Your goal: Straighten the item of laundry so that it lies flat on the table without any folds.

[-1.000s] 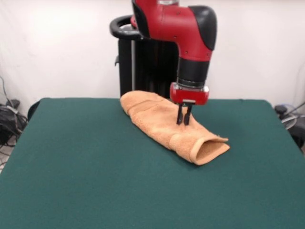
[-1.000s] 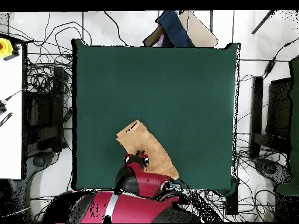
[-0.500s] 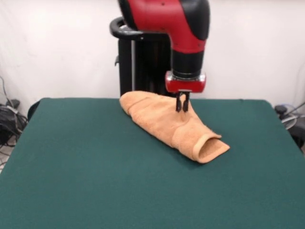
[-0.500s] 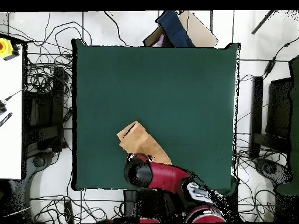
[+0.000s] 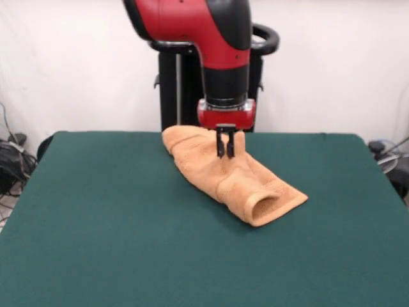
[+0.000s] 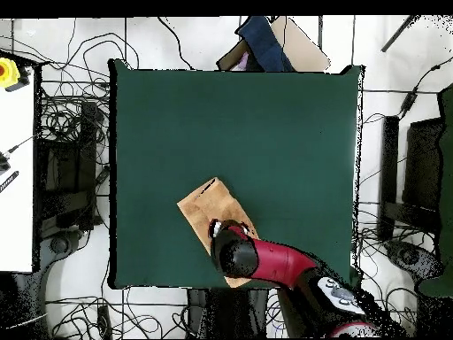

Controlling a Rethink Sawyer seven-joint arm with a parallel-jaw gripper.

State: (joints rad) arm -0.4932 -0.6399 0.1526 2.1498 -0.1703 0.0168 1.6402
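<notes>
Red and black arm descending vertically from the top of the front view, its black two-fingered hand (image 5: 225, 153) pointing straight down with fingers nearly together, tips pressed into or pinching the small orange-tan terry towel (image 5: 236, 182); whether cloth is gripped cannot be told. The towel lies as a rolled, tube-like bundle at upper centre of the large dark green felt counter (image 5: 115, 230), long axis running upper left to lower right, open end lower right. Bare counter extends widely toward the lower frame and both sides.
</notes>
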